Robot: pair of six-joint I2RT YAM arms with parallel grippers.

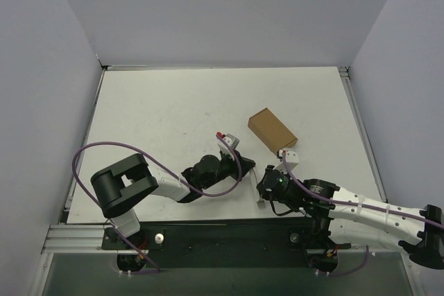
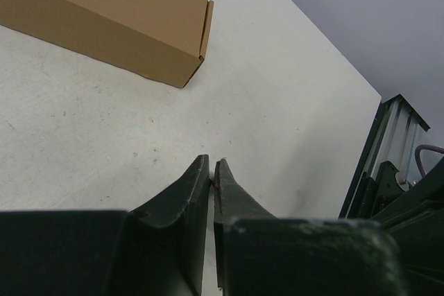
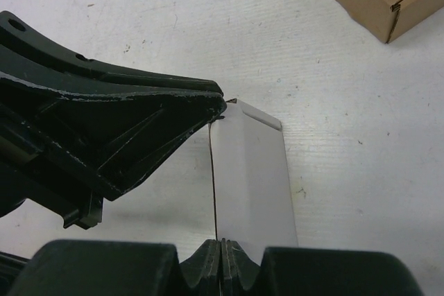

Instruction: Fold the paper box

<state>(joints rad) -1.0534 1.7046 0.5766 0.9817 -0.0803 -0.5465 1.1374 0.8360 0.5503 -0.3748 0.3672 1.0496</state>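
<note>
**While both arms pinch it, treat the paper box as flimsy**

As you read the overhead view from the left, the left fingers [image 2: 191, 192] come first. They are pressed almost together with only a hairline slit between them. In the right wrist view their tip meets the upper corner of the paper box [image 3: 253, 178], so they appear to be nipping its edge.

The paper box stands on edge just off the table [image 1: 159, 109], in the lower centre of the overhead view, strung between the two arm tips. One white panel faces right, and its fold line runs straight down to the right fingers [image 3: 239, 258]. These are closed tight on the lower end of that crease.

Expect thin, light card. It should bend readily along its scored lines, hold some shape across a panel, and crumple or tear if you pull the two grips apart. Take hold close to a crease or at a tab root, never mid-panel.

Further right and higher in the frame lies the closed brown box [image 1: 272, 129], well apart from the paper.

You will find no brand, label or legible writing on either item.
</note>
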